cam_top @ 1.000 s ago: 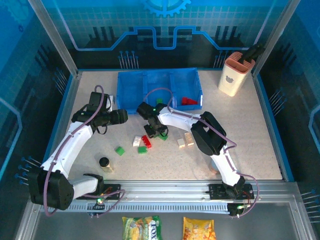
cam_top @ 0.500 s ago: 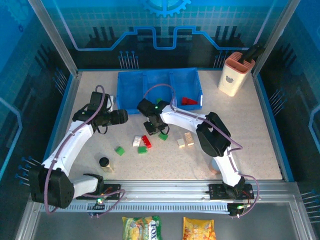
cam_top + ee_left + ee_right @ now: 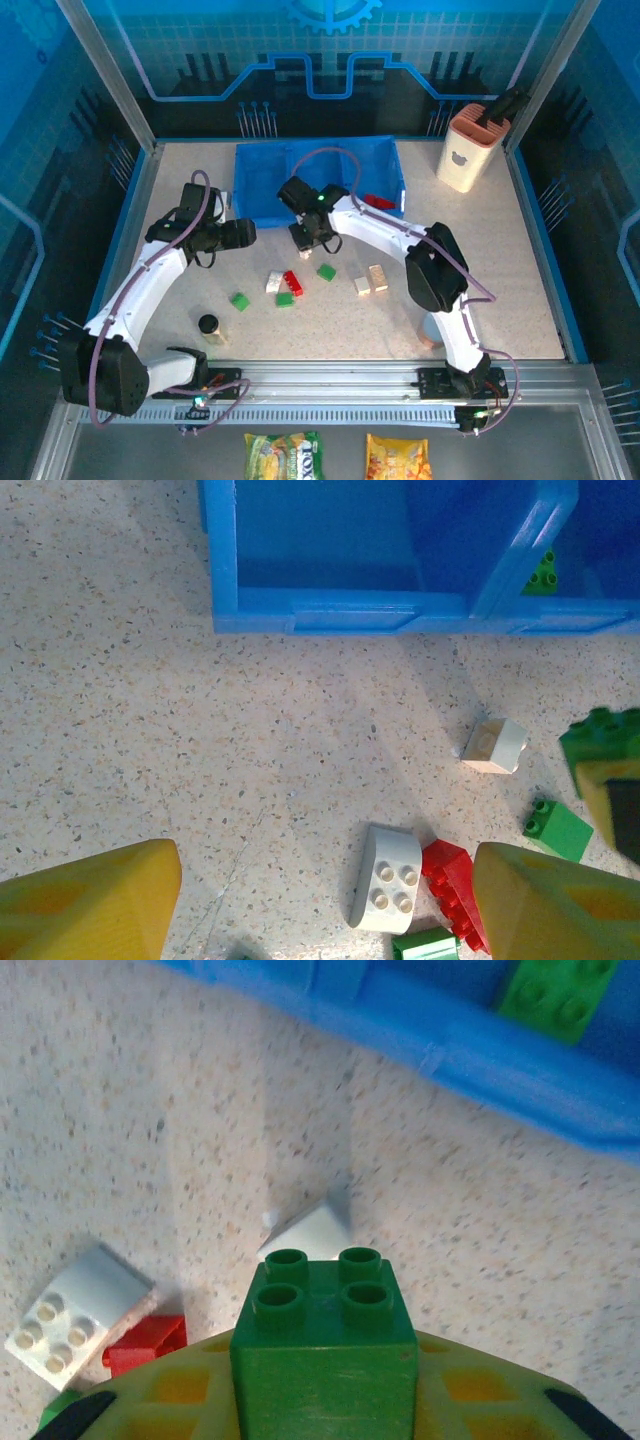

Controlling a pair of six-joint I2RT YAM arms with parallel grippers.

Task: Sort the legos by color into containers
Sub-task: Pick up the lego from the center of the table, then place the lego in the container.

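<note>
My right gripper (image 3: 307, 236) hangs just in front of the blue three-compartment tray (image 3: 262, 170), shut on a green brick (image 3: 325, 1350) whose studs face forward. A green brick (image 3: 550, 995) lies inside the tray (image 3: 440, 1055), and red bricks (image 3: 378, 201) lie in its right compartment. Loose on the table are a white brick (image 3: 390, 877), a red brick (image 3: 455, 880), green bricks (image 3: 326, 271) (image 3: 239, 301) (image 3: 285, 299) and cream bricks (image 3: 370, 281). My left gripper (image 3: 240, 233) is open at the tray's left front, with nothing between its yellow fingers (image 3: 90, 905).
A small black cylinder (image 3: 208, 324) stands near the left arm at the front. A peach-and-white holder (image 3: 467, 150) sits at the back right corner. A small white brick (image 3: 495, 746) lies between the tray and the cluster.
My right gripper has lifted off the brick cluster and moved back toward the tray with the green brick. A white brick it had covered now shows. The left arm is still.
</note>
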